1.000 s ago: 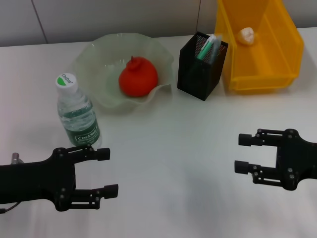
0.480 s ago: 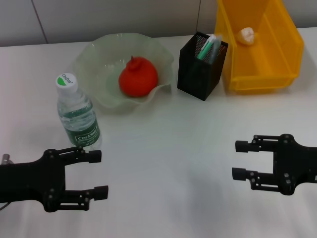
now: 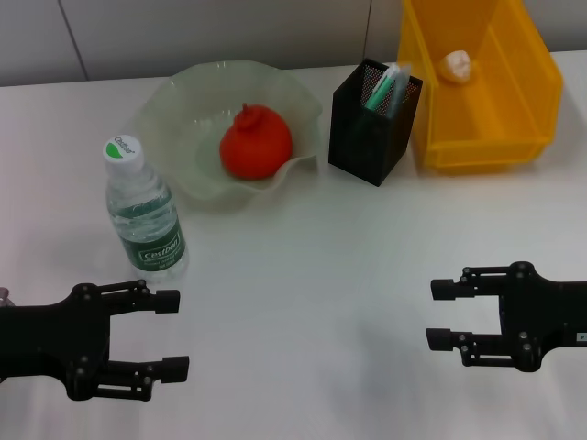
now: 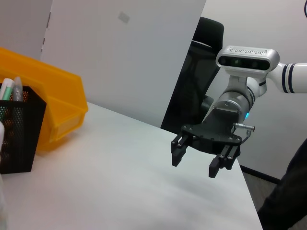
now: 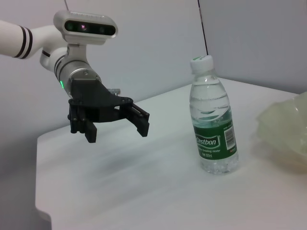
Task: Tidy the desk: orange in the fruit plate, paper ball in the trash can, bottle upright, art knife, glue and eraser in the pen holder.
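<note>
On the white desk (image 3: 303, 275) the bottle (image 3: 142, 215) stands upright at the left; it also shows in the right wrist view (image 5: 212, 122). The orange (image 3: 255, 142) lies in the pale green fruit plate (image 3: 179, 105). The paper ball (image 3: 457, 64) lies in the yellow trash can (image 3: 514, 128). The black mesh pen holder (image 3: 371, 124) holds a green-and-white stick and other items; the eraser is not visible. My left gripper (image 3: 174, 335) is open and empty, near the front left. My right gripper (image 3: 438, 313) is open and empty, at the front right.
The pen holder (image 4: 17, 129) and trash can (image 4: 53, 100) show in the left wrist view, with the right gripper (image 4: 199, 155) beyond. A black chair (image 4: 201, 72) stands behind the desk's edge. The left gripper (image 5: 112, 122) shows in the right wrist view.
Both grippers have drawn back toward the front of the desk, staying open. The left one has moved away from the bottle. Nothing on the desk has moved.
</note>
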You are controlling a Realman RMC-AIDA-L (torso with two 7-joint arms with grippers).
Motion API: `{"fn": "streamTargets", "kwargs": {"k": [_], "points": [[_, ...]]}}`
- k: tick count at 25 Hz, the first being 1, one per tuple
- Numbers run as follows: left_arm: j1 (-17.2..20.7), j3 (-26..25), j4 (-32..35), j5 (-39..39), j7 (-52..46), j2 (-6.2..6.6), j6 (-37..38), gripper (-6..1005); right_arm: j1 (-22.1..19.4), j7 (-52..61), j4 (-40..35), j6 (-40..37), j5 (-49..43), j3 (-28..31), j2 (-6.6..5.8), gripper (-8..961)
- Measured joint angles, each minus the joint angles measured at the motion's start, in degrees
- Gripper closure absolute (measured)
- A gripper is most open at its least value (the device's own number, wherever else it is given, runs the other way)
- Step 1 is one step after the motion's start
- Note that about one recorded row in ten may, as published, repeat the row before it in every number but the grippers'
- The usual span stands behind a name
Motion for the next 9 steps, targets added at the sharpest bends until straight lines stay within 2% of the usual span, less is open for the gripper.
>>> {"fn": "streamTargets", "kwargs": {"k": [9], "points": [[-0.2,0.0,0.2,0.1,-0.1,-0.37,-0.3,133,0.2,-0.1,0.0,0.5,-0.1,0.0,0.02,331]]}}
